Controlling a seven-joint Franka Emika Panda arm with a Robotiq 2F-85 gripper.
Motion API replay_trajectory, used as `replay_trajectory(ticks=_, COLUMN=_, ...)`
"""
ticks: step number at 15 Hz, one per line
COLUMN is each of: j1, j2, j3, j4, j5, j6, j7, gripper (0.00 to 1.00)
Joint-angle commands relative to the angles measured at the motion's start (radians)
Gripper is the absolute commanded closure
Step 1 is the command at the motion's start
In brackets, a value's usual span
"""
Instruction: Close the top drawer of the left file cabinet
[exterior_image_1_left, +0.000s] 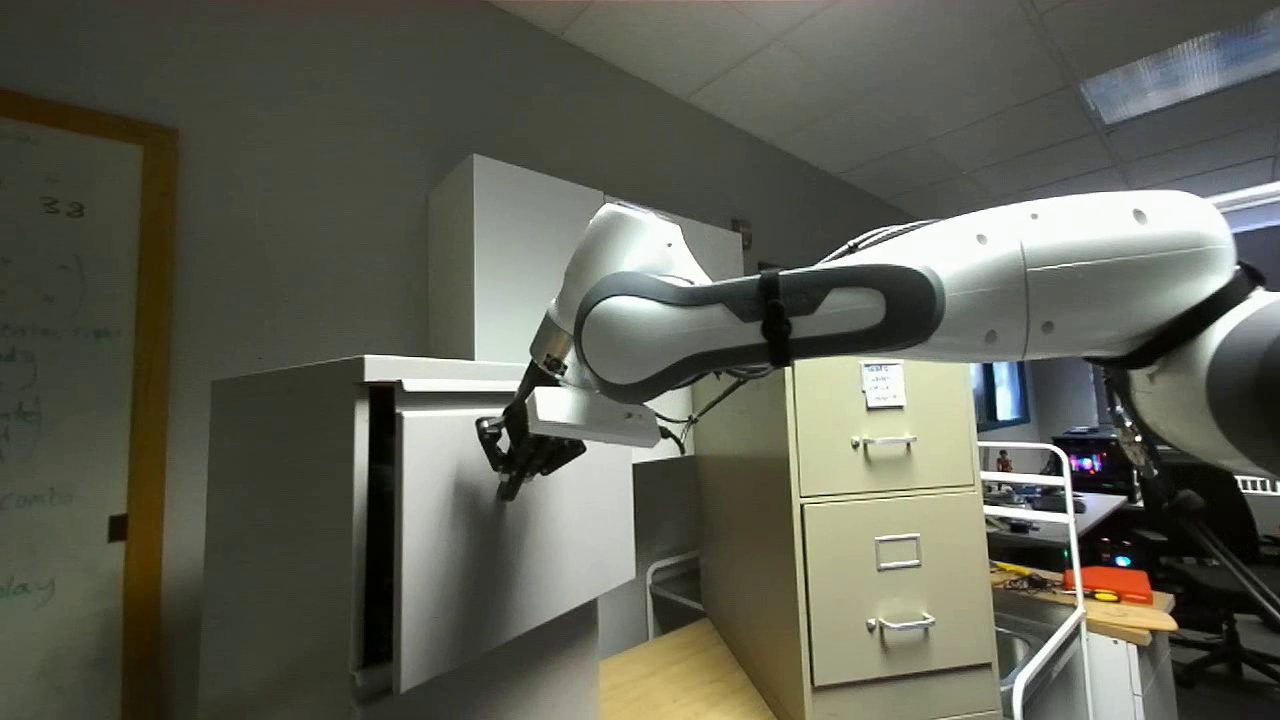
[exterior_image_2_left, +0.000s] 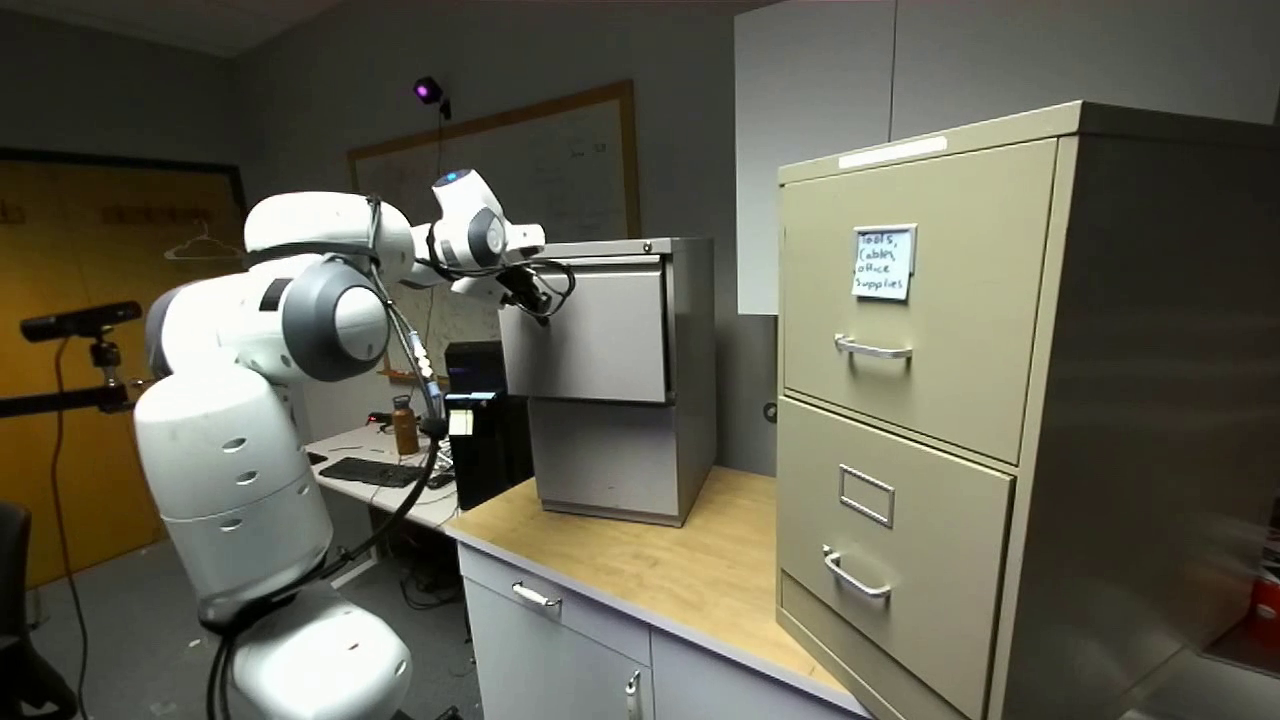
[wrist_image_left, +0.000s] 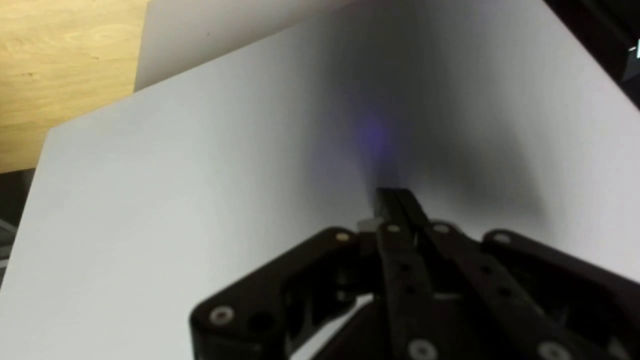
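We've got a label (exterior_image_2_left: 884, 262) on the right cabinet (exterior_image_2_left: 985, 395) saying "Tools, Cables, office Supplies", claw (wrist_image_left: 398, 193) clenched, and an ajar top drawer (exterior_image_1_left: 545, 530) that's basically black inside.

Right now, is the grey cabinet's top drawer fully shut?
No, in an exterior view a dark gap separates the front of the top drawer from the side of the grey cabinet.

Wide, boxy, pale grey metal cabinet (exterior_image_2_left: 693, 390), centre of the frame: matt.
Flat, pale grey metal top drawer (exterior_image_2_left: 595, 340): smooth, faintly satin.
Boxy beige metal cabinet (exterior_image_2_left: 985, 380), right: low-sheen.
Its upper silver bar handle (exterior_image_2_left: 873, 349): shiny metal.
Pale yellow wooden countertop (exterior_image_2_left: 710, 570): grained.
Rounded white robot arm (exterior_image_2_left: 230, 330): glossy.
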Motion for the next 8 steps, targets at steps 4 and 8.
replay_trajectory(ticks=4, j1=0.113, j2=0.301, j3=-0.079, j4=0.311, j5=-0.019, j6=0.023, j7=0.007, gripper=0.96)
replay_trajectory(ticks=8, j1=0.181, j2=0.386, j3=-0.131, j4=0.455, j5=-0.011, j6=-0.057, j7=0.007, gripper=0.97)
